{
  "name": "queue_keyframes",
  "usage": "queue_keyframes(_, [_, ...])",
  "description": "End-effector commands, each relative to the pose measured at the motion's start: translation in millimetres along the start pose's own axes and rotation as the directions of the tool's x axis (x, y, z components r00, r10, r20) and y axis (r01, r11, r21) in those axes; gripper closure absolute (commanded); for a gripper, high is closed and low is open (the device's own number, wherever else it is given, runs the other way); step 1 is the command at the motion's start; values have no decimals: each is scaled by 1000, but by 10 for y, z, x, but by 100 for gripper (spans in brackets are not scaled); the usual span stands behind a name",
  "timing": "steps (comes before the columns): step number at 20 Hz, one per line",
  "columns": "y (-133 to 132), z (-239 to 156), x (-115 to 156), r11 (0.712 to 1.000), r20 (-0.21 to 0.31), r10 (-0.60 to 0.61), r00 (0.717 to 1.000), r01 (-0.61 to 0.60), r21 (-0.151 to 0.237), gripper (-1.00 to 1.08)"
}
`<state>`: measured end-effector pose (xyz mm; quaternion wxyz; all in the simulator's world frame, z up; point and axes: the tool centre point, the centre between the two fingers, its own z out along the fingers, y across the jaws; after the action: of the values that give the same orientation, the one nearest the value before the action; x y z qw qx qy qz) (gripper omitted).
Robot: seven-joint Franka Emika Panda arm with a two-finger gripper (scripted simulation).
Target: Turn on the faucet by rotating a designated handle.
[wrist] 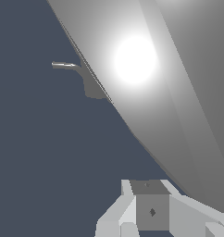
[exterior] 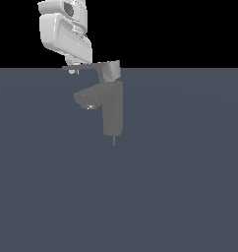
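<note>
In the upper left of the exterior frame the white gripper (exterior: 72, 69) comes down from the top edge, its upper part cut off, and its tips meet the far end of the handle (exterior: 94, 65); they are too small and crowded to say whether they are apart or pinched on the blade. The handle runs rightward to its blocky base near upper centre, atop the faucet (exterior: 112, 110), whose column stands upright with the spout (exterior: 89, 96) angling toward the exterior view's left and a thin pin (exterior: 114, 141) below. In the wrist view a large glaring grey surface (wrist: 146, 83) fills the upper right, too close to identify; both fingers show at the lower edge.
</note>
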<state>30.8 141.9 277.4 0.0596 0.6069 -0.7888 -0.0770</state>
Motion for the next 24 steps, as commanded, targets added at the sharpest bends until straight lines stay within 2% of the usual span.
queue_keyframes(1, [123,-11,-49,1000,0,-9,1000,9,-3,108])
queue_keyframes(4, [216,-12,-50,1000,0,-9,1000,9,-2,108])
queue_keyframes(6, [147,20,2,1000,-4,1,1000,-1,-3,108])
queue_keyframes(24, [575,5,339,1000,-2,-3,1000,3,-3,108])
